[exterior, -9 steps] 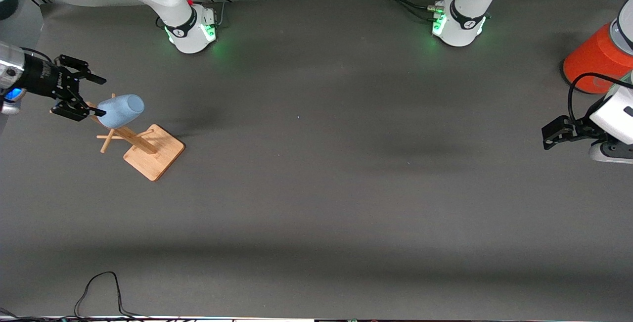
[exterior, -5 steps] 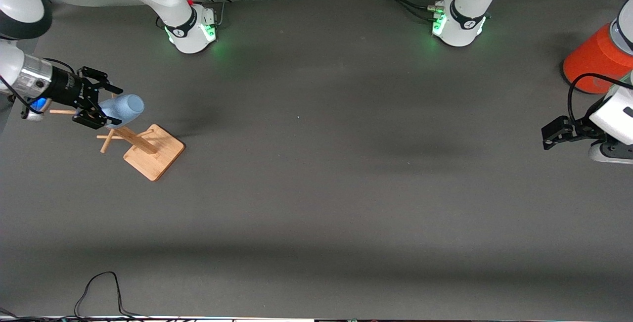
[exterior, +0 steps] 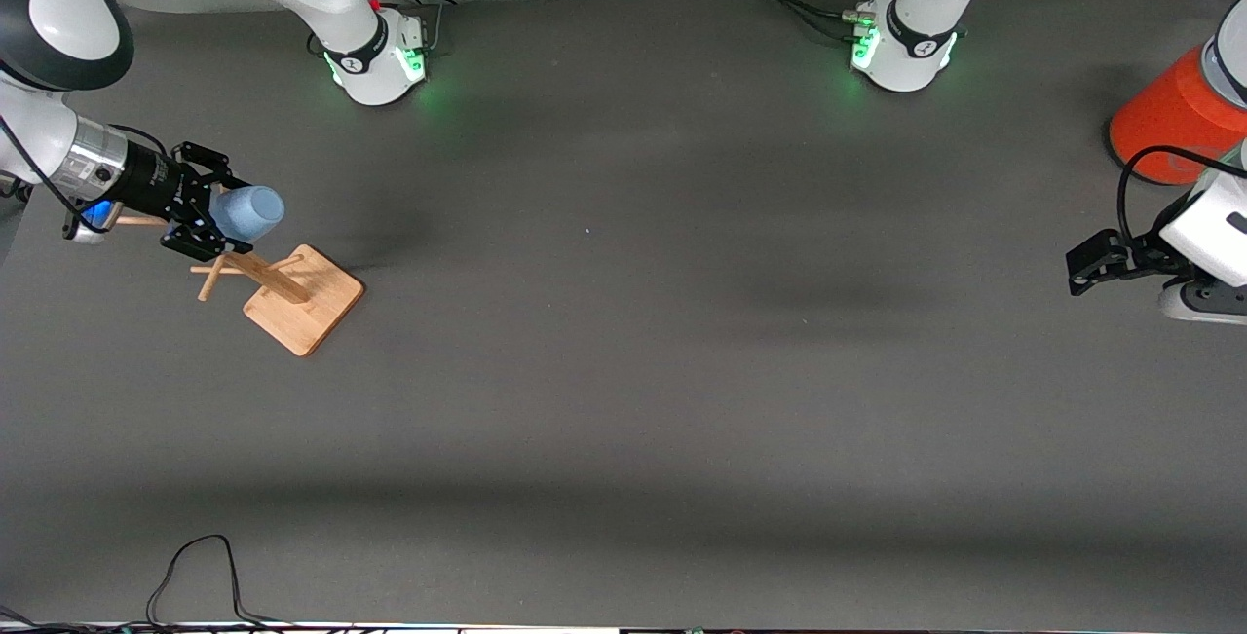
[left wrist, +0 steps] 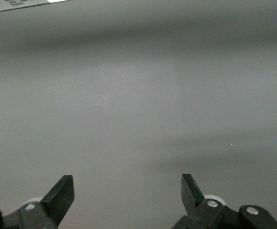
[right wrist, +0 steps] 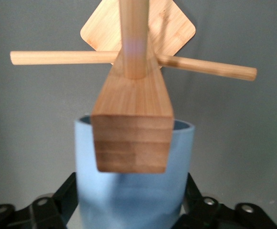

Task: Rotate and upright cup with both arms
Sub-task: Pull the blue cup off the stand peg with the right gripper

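Cup: the light-blue cup (exterior: pixel 247 213) hangs on a peg of the wooden rack (exterior: pixel 283 288) at the right arm's end of the table, lying roughly on its side with its closed bottom pointing toward the middle of the table; in the right wrist view the cup (right wrist: pixel 128 191) sits between the two fingers with the rack's square post top in front of it

Right gripper: the right gripper (exterior: pixel 207 215) is at the cup, one finger on each side of its wall; in the right wrist view the fingers (right wrist: pixel 66 193) flank the cup closely, and they seem to press on it, though actual contact is hard to judge from here

Right arm: it comes in from the table's edge, wrist tipped steeply down, reaching toward the rack

Rack: wooden cup tree (right wrist: pixel 134 71) with a square base, a central post and thin cross pegs; the base rests on the table (exterior: pixel 623 371), farther from the front camera than the cup

Left gripper: the left gripper (exterior: pixel 1086 264) hangs above bare table at the left arm's end, fingers (left wrist: pixel 62 193) spread wide with nothing between them; this arm waits

Orange can: the orange can (exterior: pixel 1164 118) stands at the left arm's end, farther from the front camera than the left gripper
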